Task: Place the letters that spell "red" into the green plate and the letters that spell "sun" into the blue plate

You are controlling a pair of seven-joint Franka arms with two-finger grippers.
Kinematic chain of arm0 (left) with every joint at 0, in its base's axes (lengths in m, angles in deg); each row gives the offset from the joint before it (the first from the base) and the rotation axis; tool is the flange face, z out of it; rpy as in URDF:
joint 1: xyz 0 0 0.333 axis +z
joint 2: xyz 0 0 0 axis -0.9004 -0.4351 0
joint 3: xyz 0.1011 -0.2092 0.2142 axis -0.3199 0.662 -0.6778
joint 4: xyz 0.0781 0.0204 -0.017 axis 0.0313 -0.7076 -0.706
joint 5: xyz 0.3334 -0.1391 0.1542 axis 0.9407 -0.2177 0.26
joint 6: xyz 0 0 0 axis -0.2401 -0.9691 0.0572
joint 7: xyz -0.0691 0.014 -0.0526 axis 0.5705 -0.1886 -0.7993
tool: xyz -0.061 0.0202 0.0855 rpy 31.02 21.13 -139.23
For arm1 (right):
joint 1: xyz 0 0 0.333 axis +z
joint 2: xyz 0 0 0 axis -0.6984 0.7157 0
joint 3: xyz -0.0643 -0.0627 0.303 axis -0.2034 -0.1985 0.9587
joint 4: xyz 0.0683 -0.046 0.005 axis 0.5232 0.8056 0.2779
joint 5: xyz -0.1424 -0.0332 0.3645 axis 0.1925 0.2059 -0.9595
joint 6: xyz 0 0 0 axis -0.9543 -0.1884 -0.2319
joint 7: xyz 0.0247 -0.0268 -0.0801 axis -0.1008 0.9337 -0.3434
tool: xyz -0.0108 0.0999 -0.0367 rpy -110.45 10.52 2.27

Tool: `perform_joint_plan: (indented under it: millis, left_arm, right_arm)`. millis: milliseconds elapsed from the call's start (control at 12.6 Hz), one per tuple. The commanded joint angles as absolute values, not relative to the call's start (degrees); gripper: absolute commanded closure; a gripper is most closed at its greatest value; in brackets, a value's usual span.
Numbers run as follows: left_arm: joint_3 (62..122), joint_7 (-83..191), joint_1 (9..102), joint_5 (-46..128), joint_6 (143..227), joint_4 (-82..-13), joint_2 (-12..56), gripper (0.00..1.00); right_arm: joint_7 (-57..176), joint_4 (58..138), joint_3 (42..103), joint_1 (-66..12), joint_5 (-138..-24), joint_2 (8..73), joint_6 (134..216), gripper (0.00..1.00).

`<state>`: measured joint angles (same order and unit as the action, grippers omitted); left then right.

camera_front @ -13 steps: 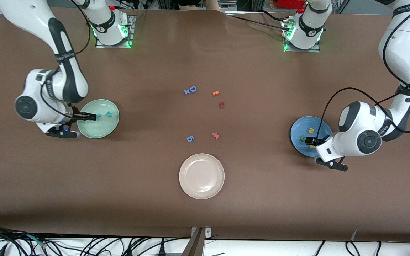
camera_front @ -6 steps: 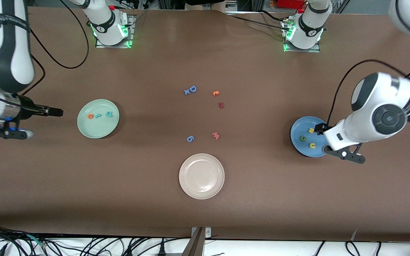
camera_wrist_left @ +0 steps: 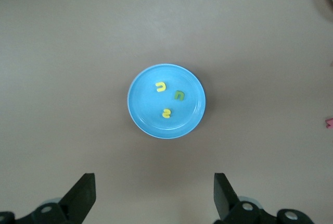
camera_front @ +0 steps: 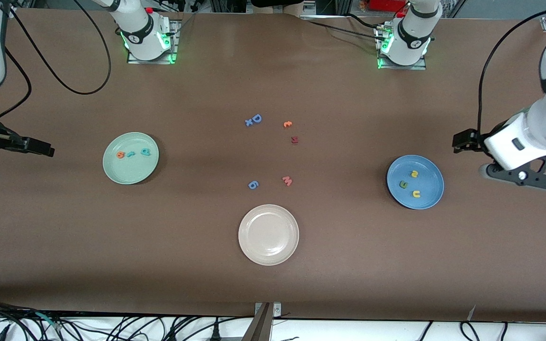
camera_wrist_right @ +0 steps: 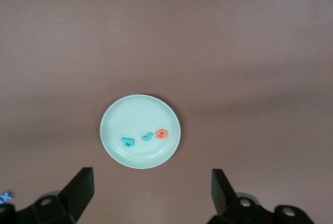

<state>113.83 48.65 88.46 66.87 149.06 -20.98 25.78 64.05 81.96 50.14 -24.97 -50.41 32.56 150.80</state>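
Letters [camera_front: 133, 153] in both plates [camera_front: 112, 168]

front view overlooks everything; wrist views look down on separate plates.

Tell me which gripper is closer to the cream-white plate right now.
Neither clearly. The left gripper hangs open at its own end of the table, near the blue plate; the right gripper, also open, by the green plate. The cream-white plate lies roughly midway.
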Motion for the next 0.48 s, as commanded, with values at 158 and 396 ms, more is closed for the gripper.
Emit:
perform_joint_plan:
  millis: [158, 396]
  left_arm:
    - [91.0, 48.3, 72.6, 55.1, 149.3, -22.1, 33.9, 0.0]
    - [80.9, 47.8, 65.0, 52.3, 151.8, -27.3, 37.6, 0.0]
  right_arm:
    - [70.9, 80.9, 56.3, -27.0, -49.9, 28.8, 150.5, 0.0]
    - [70.2, 81.6, 66.5, -37.6, -49.7, 27.8, 152.2, 0.0]
